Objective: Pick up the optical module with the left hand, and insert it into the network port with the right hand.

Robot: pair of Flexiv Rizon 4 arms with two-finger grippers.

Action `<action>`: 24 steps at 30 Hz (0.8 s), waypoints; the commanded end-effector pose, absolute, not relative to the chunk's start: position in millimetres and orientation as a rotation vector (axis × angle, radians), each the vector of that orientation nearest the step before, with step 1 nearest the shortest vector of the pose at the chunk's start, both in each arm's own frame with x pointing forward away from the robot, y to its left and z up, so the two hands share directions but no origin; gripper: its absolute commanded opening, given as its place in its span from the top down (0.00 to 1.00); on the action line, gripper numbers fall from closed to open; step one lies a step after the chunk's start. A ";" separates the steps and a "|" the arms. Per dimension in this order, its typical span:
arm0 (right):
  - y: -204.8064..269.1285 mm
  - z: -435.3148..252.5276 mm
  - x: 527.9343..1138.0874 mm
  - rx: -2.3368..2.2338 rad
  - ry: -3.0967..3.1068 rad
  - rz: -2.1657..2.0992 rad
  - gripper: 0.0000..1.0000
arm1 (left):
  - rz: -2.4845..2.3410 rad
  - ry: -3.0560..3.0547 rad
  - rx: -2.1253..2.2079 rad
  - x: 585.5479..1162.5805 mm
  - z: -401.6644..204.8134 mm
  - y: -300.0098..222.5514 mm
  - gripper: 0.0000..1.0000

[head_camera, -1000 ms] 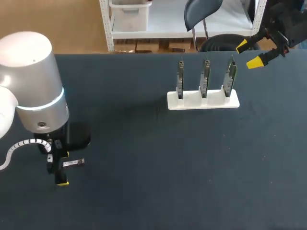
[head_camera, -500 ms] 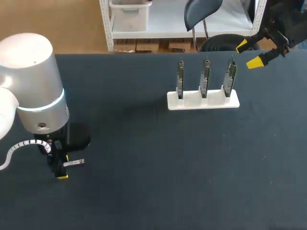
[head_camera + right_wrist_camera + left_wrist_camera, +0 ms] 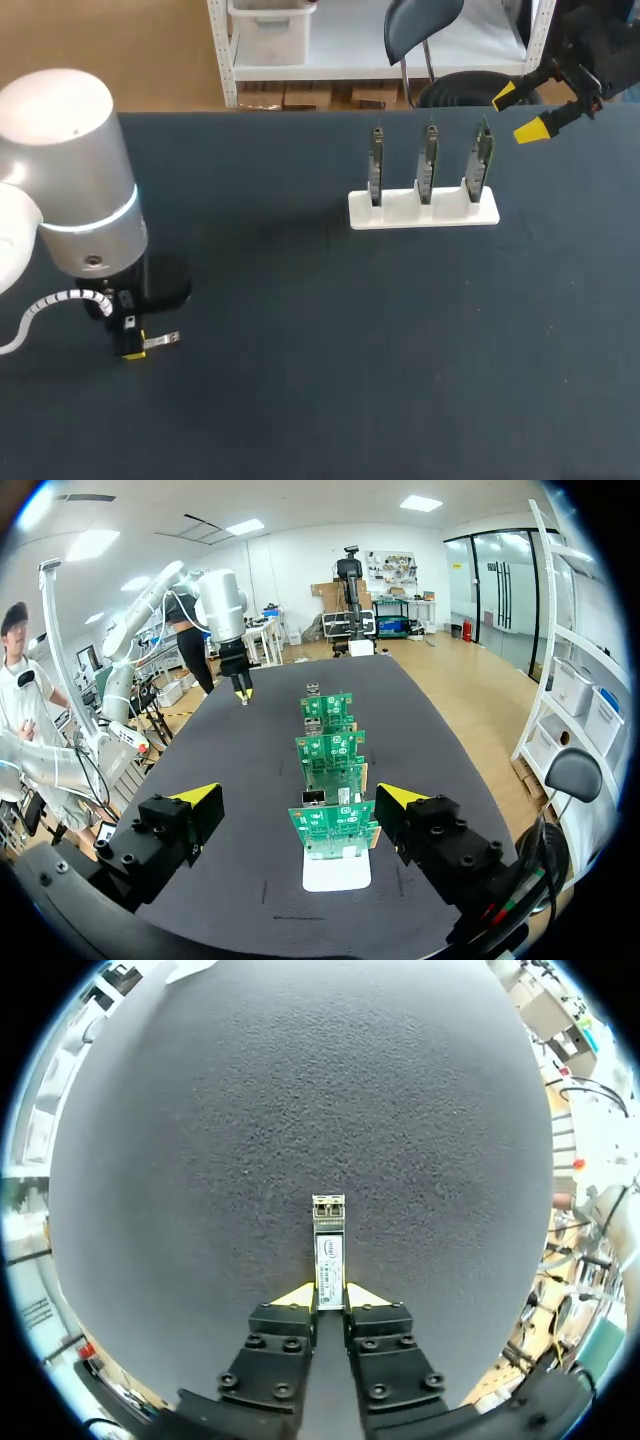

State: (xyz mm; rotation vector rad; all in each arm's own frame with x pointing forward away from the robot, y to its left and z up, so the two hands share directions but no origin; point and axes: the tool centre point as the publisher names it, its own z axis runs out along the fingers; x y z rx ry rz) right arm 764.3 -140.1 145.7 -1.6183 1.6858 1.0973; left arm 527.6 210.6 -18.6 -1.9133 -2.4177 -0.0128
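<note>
Left gripper (image 3: pixel 330 1298) closed in on the optical module (image 3: pixel 328 1240) (jaws narrow, clamping its tail), so pickup looked secured; right gripper (image 3: pixel 518 112) stayed wide open

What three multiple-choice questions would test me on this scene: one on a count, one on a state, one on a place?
1. How many boards stand in the white stand?
A two
B three
C five

2. The right gripper is:
A open
B shut on a board
C shut on the stand

3. Where is the module?
A in the stand
B between the left gripper's fingers
C in the right gripper

Answers:
1 B: three boards stand upright in a row.
2 A: its yellow tips are wide apart and touch nothing.
3 B: the left wrist view shows both fingers against the module's sides.
</note>
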 end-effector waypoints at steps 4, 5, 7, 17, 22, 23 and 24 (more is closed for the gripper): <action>-140.1 145.2 767.9 -1.622 1.683 1.105 0.00 | 0.092 -2.715 -1.793 553.8 -8.8 211.1 1.00; -140.1 145.2 767.9 -1.622 1.683 1.105 0.00 | 0.098 -2.752 -1.782 559.0 -4.5 210.5 1.00; -140.1 145.2 767.9 -1.622 1.683 1.105 0.00 | 0.129 -2.837 -1.754 569.1 3.4 208.8 1.00; -140.1 145.2 767.9 -1.622 1.683 1.105 0.00 | 0.429 -3.257 -1.648 641.9 58.6 194.5 1.00; -140.1 145.2 767.9 -1.622 1.683 1.105 0.00 | 0.610 -3.381 -1.704 684.1 89.6 171.3 1.00; -140.1 145.2 767.9 -1.622 1.683 1.105 0.00 | 0.662 -3.398 -1.722 692.1 96.5 165.8 1.00; -140.1 145.2 767.9 -1.622 1.683 1.105 0.00 | 0.677 -3.416 -1.737 699.8 103.1 160.8 1.00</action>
